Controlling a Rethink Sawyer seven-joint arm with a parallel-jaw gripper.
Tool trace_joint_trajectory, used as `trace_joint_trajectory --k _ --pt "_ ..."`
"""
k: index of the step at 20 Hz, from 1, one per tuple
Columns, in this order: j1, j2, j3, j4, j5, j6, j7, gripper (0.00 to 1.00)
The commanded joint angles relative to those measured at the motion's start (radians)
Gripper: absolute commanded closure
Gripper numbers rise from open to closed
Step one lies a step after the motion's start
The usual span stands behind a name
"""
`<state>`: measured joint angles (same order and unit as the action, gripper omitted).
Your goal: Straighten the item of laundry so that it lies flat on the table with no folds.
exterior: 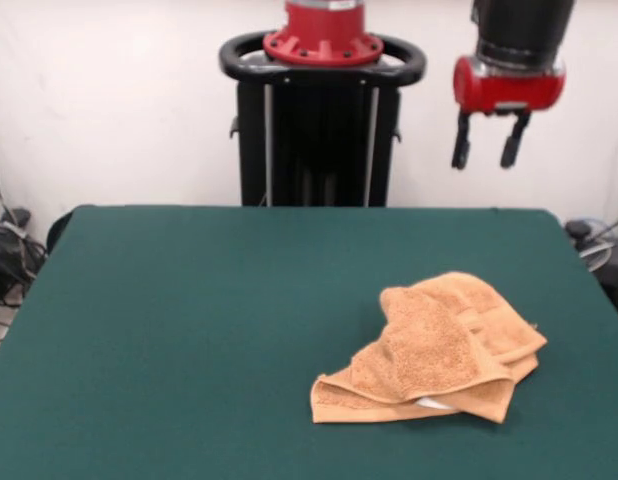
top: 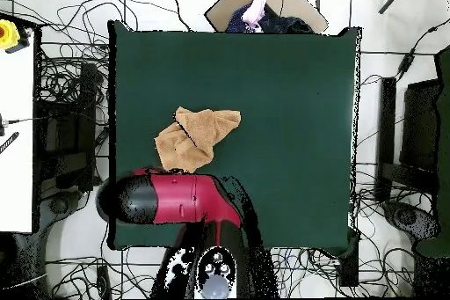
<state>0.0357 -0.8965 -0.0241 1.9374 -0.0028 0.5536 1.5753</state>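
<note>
High above the far edge of the bench (exterior: 189,330), the hand (exterior: 487,140) hung in the air with its two dark fingers (exterior: 460,142) pointing down and set apart, and it held nothing between them. It was on the right side in the front view, beside the black pedestal (exterior: 319,140), and well apart from the towel (exterior: 429,350).

From the overhead camera, the red and black arm (top: 180,200) reached over the bench edge nearest the robot's base, and its dark rounded end was just beside the towel (top: 198,136) in that view. The hand itself was hidden under the arm there.

The towel lay on the green bench, crumpled and folded over itself in several layers. In the front view it was in the near right part of the bench, away from the edges. One upper layer was turned over the lower ones and made a raised hump, and a small piece of white (exterior: 436,403) showed under the fold at the near edge. An open cardboard box with cloth in it showed past the far edge in the overhead view.
</note>
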Motion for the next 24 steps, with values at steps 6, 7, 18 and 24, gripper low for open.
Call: trace_joint_trajectory --k 6,7,18,24 --pt "0.056 0.217 -0.106 -0.258 0.056 -0.032 0.341 0.0" --pt "0.057 0.226 -0.11 -0.272 0.061 -0.029 0.345 0.0" --pt "0.086 0.309 -0.167 -0.384 0.14 -0.008 0.409 0.0" --pt "0.11 0.365 -0.175 -0.405 0.179 -0.06 0.444 0.0"
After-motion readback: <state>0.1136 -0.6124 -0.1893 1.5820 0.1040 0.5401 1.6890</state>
